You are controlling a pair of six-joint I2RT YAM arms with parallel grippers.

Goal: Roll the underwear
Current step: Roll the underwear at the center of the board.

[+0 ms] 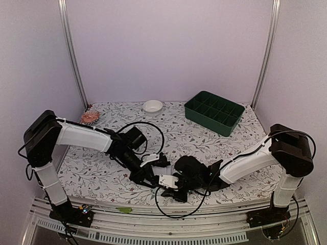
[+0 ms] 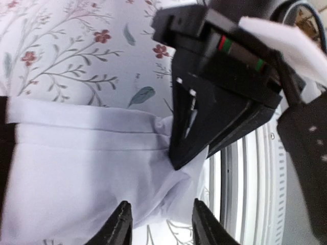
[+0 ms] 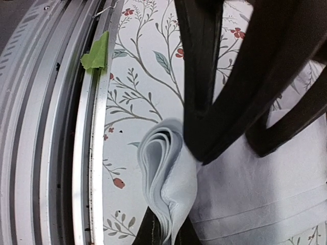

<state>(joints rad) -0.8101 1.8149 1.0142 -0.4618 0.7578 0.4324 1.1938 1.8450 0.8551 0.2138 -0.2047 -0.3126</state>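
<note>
**Soft fabric pinched at one fold**

The underwear (image 2: 76, 168) is laid at the near edge of the worktop (image 3: 138, 97). A layered fold is clamped by the right fingers (image 3: 147, 232); the left fingers (image 2: 120, 227) are held parted over it. Limp and light, it is judged best gripped at the fold.

Soft, even light falls from above, with a faint lilac cast on the walls (image 1: 163, 46). The arms (image 1: 84, 137) throw only weak, diffuse shadows on the tabletop (image 1: 102, 173). The top view is slightly soft and its fine detail is smeared.

In the left wrist view the right hand (image 2: 176, 161) sits close to the lens, black and fairly sharp, its joints visible, and it shades the underwear (image 2: 76, 173). A white casing (image 2: 286, 41) at upper right is blown out.

In the right wrist view the left hand (image 3: 232, 153) is a dark, unfocused silhouette. The underwear's fold is crisp, and the rail (image 3: 61, 153) shows streaks of glare.
</note>
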